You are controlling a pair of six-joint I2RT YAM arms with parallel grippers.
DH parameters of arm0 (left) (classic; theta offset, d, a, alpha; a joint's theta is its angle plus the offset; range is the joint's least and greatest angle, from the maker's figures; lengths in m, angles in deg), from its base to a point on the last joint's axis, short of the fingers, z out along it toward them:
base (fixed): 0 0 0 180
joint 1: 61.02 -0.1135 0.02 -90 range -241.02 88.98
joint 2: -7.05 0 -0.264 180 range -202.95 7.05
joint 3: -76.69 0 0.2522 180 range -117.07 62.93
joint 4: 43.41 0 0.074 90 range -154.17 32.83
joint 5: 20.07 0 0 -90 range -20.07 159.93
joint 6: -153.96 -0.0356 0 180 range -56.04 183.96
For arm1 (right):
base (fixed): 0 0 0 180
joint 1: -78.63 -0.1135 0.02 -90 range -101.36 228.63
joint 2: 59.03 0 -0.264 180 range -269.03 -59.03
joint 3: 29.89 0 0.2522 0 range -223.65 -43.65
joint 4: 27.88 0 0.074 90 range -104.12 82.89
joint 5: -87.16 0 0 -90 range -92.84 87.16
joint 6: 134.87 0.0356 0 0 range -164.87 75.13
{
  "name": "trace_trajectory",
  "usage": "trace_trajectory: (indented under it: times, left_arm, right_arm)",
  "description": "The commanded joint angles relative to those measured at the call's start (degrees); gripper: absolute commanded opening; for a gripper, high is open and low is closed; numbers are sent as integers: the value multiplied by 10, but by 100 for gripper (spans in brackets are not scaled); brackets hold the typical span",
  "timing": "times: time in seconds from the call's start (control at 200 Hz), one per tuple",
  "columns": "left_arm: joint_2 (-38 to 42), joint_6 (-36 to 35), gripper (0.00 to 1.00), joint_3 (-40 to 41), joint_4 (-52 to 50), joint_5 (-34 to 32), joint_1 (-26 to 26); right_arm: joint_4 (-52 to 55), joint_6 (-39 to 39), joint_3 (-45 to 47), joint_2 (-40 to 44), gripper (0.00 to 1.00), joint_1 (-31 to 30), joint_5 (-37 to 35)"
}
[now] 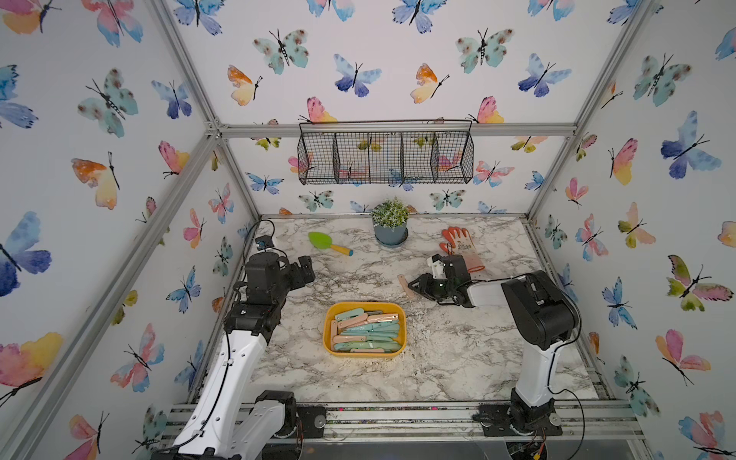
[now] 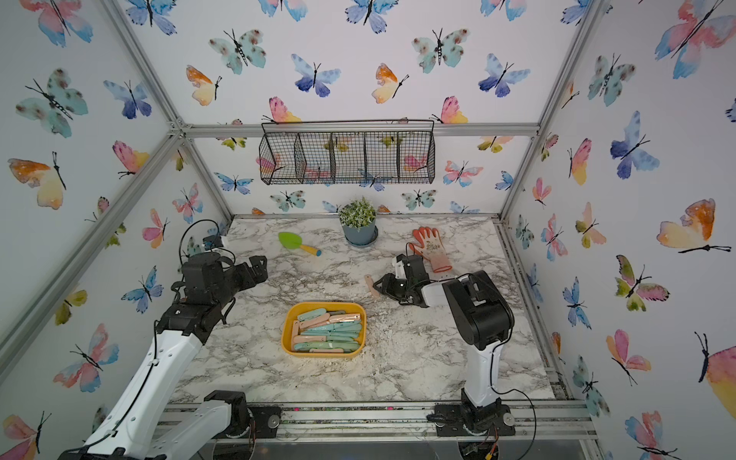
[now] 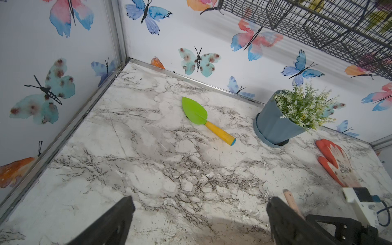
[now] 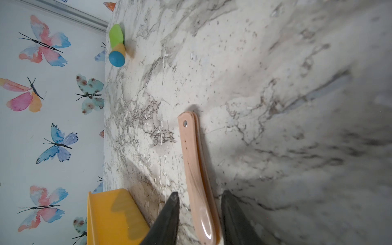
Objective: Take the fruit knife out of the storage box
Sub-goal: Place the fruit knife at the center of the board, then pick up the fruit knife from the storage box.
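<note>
The yellow-orange storage box (image 1: 364, 306) (image 2: 324, 304) sits mid-table and holds several folded teal and pink fruit knives (image 1: 366, 330). One pink folded fruit knife (image 1: 405, 284) (image 2: 372, 286) (image 4: 194, 161) lies on the marble outside the box, behind and to the right of it. My right gripper (image 1: 412, 287) (image 4: 200, 193) straddles that knife's near end, open, with a gap showing on each side of the handle. A corner of the box (image 4: 114, 214) shows beside it. My left gripper (image 1: 306, 267) (image 3: 201, 199) hovers at the table's left, wide open and empty.
A green trowel (image 1: 328, 242) with a yellow handle lies at the back left. A potted plant (image 1: 390, 225) stands at the back centre, with an orange glove (image 1: 464, 245) to its right. A black wire basket (image 1: 384, 157) hangs on the back wall.
</note>
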Motion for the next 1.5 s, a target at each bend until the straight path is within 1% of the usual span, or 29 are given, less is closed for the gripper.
trace_trajectory:
  times: [0.0,0.621,0.866,1.497]
  left_arm:
    - [9,0,98,7,-9,-11,2]
    - [8,0,98,7,-8,-14,2]
    - [8,1,98,7,-9,-15,2]
    - [7,1,98,7,-10,-17,2]
  right_arm:
    - [21,-10,3,3,38,-3,12]
    - [27,-9,10,13,41,-16,26]
    - [25,-8,21,24,43,-19,16]
    - [16,0,13,13,46,-24,34]
